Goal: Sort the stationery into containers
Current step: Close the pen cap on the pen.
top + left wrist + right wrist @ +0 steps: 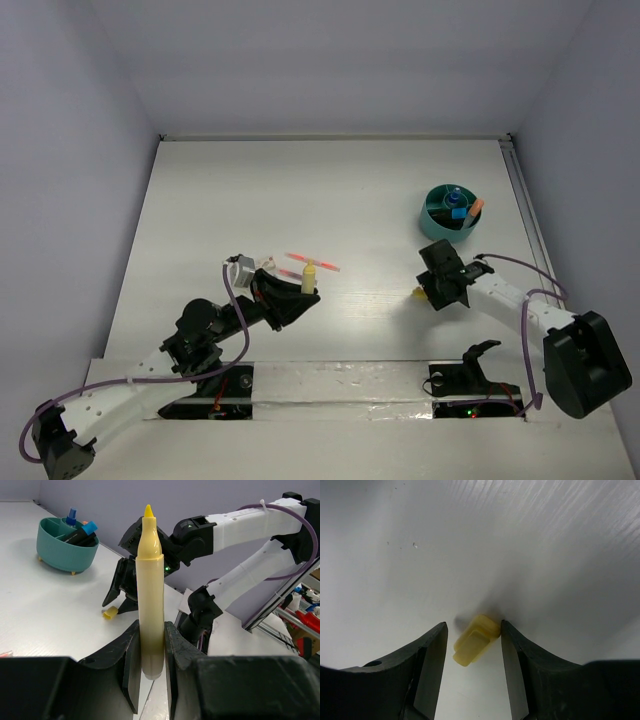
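Left gripper (pixel 150 655): it is clamping the lower part of a yellow highlighter (pixel 149 595), which is standing upright with the bare tip up and no cap on it.
Loose pens: two pink-red pens (pixel 305 262) are lying on the table (pixel 250 190) just beside the left gripper; I am counting two, but they are small in the top view.
Right gripper (pixel 472 645): its fingers are standing apart, one on each side of a small yellow cap (pixel 476 639), and they are not yet pressing it. The cap is lying flat on the table.
Cup (pixel 450 213): one teal cup is standing at the far right, near the right arm. At least three items are already standing in it: one blue, one orange and one dark with a blue end. The exact number is hard to tell.
Step in hand: it seems the highlighter is waiting for its cap, and the right arm is getting ready to pick the cap up.
Next move: I think the right fingers need to be closing on the cap, then lifting it and bringing it over the tip. The cap is small and light, so it could slip away.
Count: one highlighter, one cap, two loose pens, one cup.
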`<state>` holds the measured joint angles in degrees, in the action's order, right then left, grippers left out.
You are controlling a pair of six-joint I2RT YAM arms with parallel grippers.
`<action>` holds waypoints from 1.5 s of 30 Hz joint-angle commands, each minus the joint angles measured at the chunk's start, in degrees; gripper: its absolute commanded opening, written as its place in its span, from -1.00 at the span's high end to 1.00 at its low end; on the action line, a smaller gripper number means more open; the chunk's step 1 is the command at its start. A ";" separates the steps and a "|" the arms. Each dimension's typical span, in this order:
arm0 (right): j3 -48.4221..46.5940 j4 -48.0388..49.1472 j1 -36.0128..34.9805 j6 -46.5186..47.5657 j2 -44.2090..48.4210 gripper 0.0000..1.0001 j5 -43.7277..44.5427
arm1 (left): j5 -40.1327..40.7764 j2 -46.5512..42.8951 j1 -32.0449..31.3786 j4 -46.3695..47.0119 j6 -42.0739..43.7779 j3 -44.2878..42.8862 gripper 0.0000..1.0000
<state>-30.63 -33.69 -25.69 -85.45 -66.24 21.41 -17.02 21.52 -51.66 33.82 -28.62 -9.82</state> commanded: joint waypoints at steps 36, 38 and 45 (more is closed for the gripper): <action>-13.93 -9.29 1.00 22.87 -18.05 -0.04 -8.84 | -0.91 -0.69 0.15 3.44 -0.21 0.51 1.00; -13.75 -8.76 1.00 23.05 -18.75 -0.02 -8.75 | -1.00 -0.60 0.15 3.53 -0.21 0.51 1.00; -13.93 -7.71 1.00 26.12 -19.89 -0.02 -5.24 | -0.91 0.01 0.15 3.70 -0.12 0.42 1.00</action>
<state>-44.64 -43.03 -25.08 -61.17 -83.70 13.26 -17.43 21.58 -51.66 34.04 -28.62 -9.80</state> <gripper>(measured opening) 0.509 0.163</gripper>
